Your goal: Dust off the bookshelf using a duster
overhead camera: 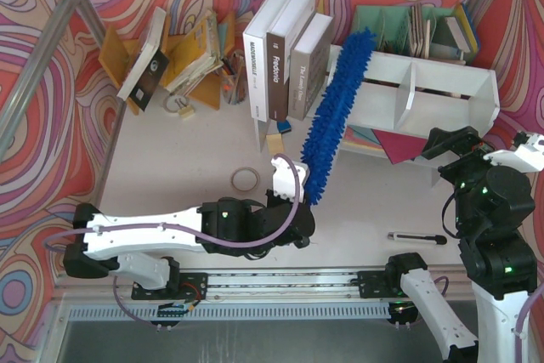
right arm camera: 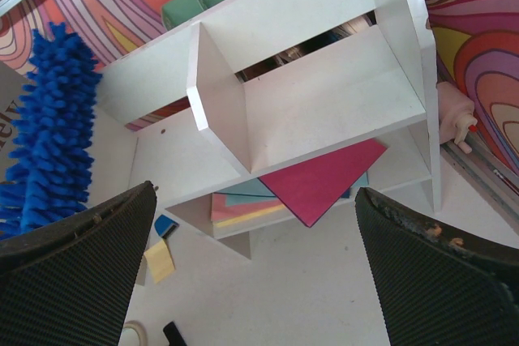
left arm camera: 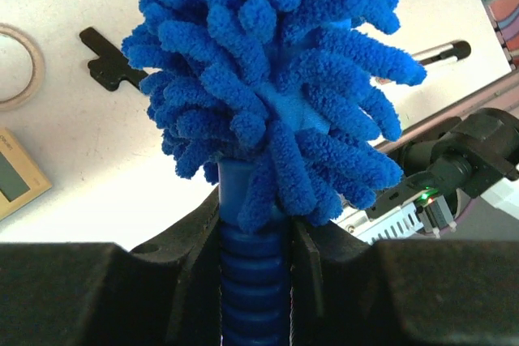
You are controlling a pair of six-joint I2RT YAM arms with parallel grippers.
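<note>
The pale table [overhead camera: 187,159] fills the middle of the top view. The white bookshelf [overhead camera: 450,70] stands at the upper right of it, a long box split by a divider into two compartments, with a pink sheet [right arm camera: 324,180] lying under it.

The left arm [overhead camera: 144,240] lies low across the bottom of the frame, stretched from its base at the lower left to the centre, with its wrist turned toward the top of the frame. The right arm [overhead camera: 493,235] stands folded at the lower right, its wrist aimed at the shelf's right compartment.

The duster [overhead camera: 336,116] runs diagonally from the centre to the upper right. Its fluffy blue tip overlaps the left end of the bookshelf; whether it touches I cannot tell.

Three upright books [overhead camera: 285,57] stand just left of the duster.

The left gripper [left arm camera: 253,237] is clamped on the duster's ribbed blue handle, just below the fluff. The right gripper [right arm camera: 255,281] is spread wide with nothing between its pads.

A tape ring [overhead camera: 245,179] lies left of the duster's handle end, and a pen [overhead camera: 416,238] lies at the lower right.
</note>
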